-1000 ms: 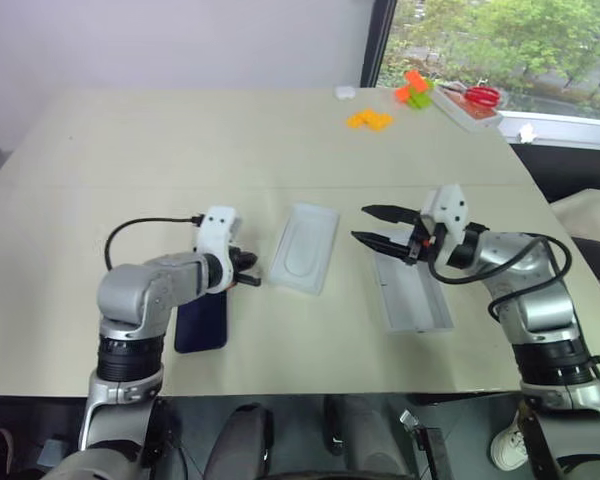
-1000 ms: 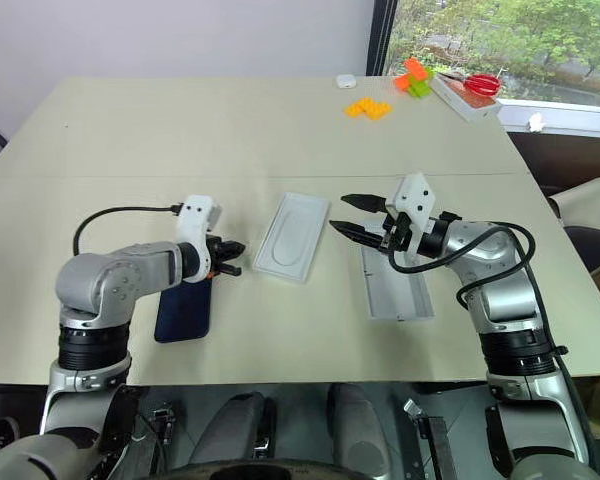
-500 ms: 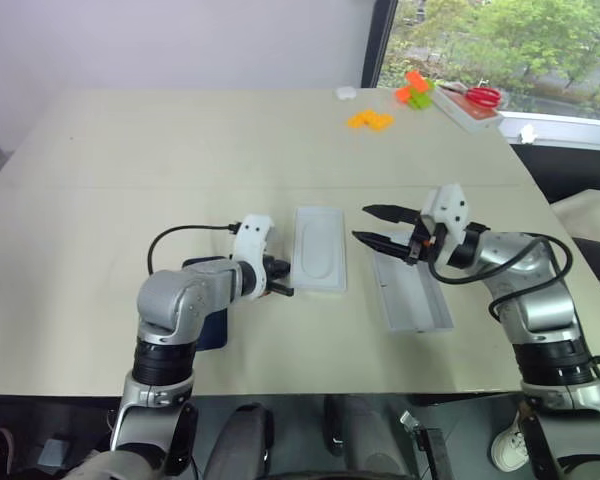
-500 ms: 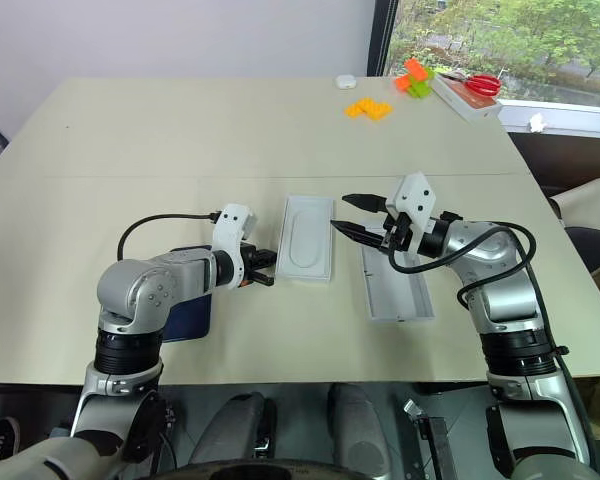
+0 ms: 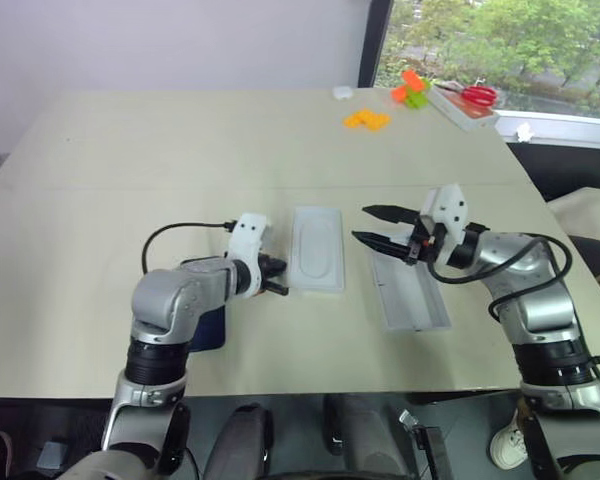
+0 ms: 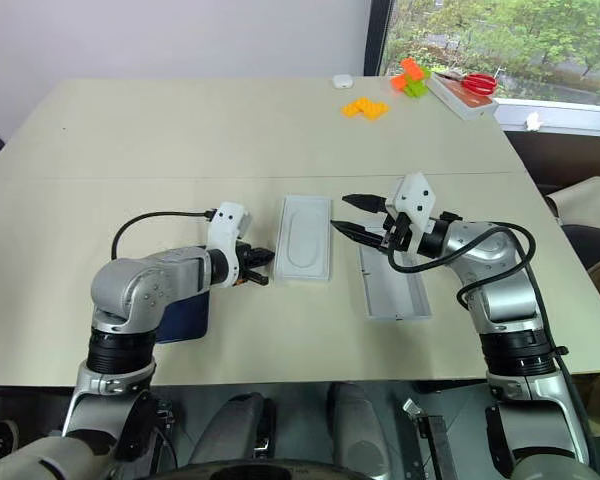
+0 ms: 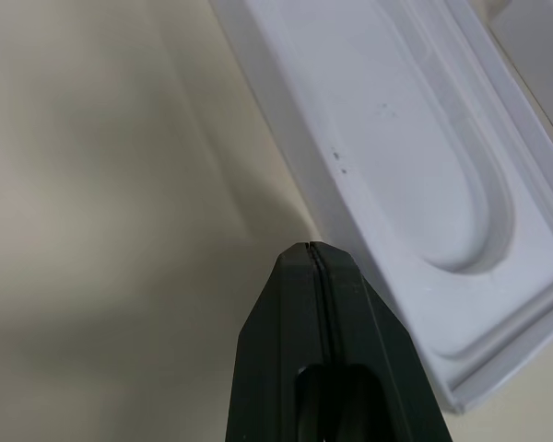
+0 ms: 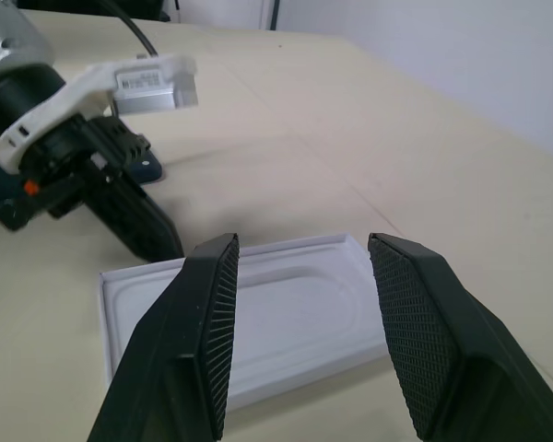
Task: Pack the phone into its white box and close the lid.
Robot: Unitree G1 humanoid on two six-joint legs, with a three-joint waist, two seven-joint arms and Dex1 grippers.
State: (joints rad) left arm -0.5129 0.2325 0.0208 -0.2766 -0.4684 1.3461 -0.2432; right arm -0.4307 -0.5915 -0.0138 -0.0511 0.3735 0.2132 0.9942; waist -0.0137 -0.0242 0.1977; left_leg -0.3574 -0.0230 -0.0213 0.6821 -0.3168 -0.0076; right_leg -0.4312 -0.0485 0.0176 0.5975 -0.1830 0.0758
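Scissors, orange blocks, insert

The robot's left arm bends inward across the front of its body, and the left gripper points forward, to the right and slightly downward, its two black fingers pressed together. The right arm reaches in from the other side with the elbow out. The right gripper points level and leftward, fingers spread apart with nothing between them.
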